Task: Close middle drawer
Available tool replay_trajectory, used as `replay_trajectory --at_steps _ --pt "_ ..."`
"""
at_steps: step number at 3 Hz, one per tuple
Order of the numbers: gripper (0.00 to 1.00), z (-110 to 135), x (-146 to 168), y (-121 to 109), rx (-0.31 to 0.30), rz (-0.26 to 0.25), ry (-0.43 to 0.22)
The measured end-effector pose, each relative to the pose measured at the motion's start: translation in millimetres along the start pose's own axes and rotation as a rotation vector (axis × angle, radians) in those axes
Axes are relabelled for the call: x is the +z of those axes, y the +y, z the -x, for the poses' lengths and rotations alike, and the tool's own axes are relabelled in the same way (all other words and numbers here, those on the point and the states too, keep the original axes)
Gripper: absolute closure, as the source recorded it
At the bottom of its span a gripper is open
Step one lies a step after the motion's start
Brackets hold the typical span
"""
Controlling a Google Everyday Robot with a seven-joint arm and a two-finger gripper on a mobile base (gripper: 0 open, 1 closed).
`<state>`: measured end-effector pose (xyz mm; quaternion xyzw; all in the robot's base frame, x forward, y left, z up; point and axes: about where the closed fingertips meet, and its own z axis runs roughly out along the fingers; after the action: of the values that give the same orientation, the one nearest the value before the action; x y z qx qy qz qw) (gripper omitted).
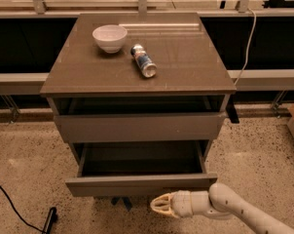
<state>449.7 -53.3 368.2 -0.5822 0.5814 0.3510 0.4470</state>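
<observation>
The middle drawer (141,184) is pulled well out of the grey-brown cabinet (137,72), with its dark inner tray showing and its flat front facing me. The taller top front (139,126) above it stands slightly out too. The lowest front is hidden under the open drawer. My gripper (159,206), cream-coloured on a white arm, reaches in from the lower right. It sits just below and in front of the middle drawer's front, right of its centre, and points left. I cannot tell whether it touches the front.
A white bowl (110,37) and a can lying on its side (143,61) rest on the cabinet top. A black cable (13,201) runs over the speckled floor at the lower left. A rail with dark panels runs behind the cabinet.
</observation>
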Motion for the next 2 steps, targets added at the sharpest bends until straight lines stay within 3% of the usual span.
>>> replay_trajectory --at_steps 1,2 --pt "1.00 -18.7 35.2 -34.5 -0.031 -0.005 -0.050" --pt "1.00 -20.5 38.8 -39.4 -0.035 -0.010 -0.052"
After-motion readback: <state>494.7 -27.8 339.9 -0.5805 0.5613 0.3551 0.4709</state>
